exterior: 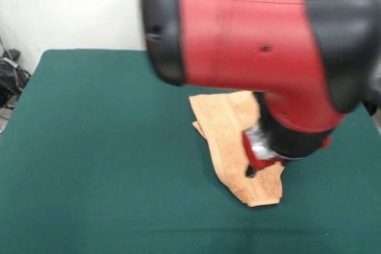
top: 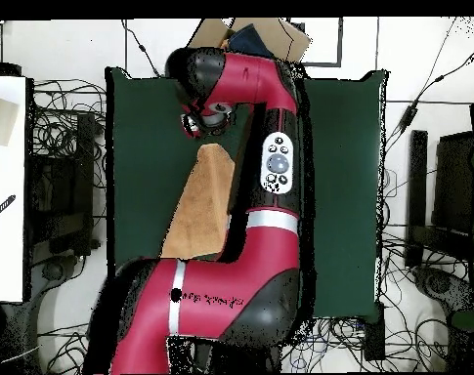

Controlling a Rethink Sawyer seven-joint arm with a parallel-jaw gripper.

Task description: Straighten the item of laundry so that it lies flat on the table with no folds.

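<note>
End effector down on the folded towel, grip state unclear; drag the fold outward, low along the worktop

Even, soft light fills both views, with no hard shadows on the green worktop. In the front view the arm is close to the camera and blurred; its red shell carries a faint sheen.

White wall behind; tangled cables on pale floor; cardboard box
</note>
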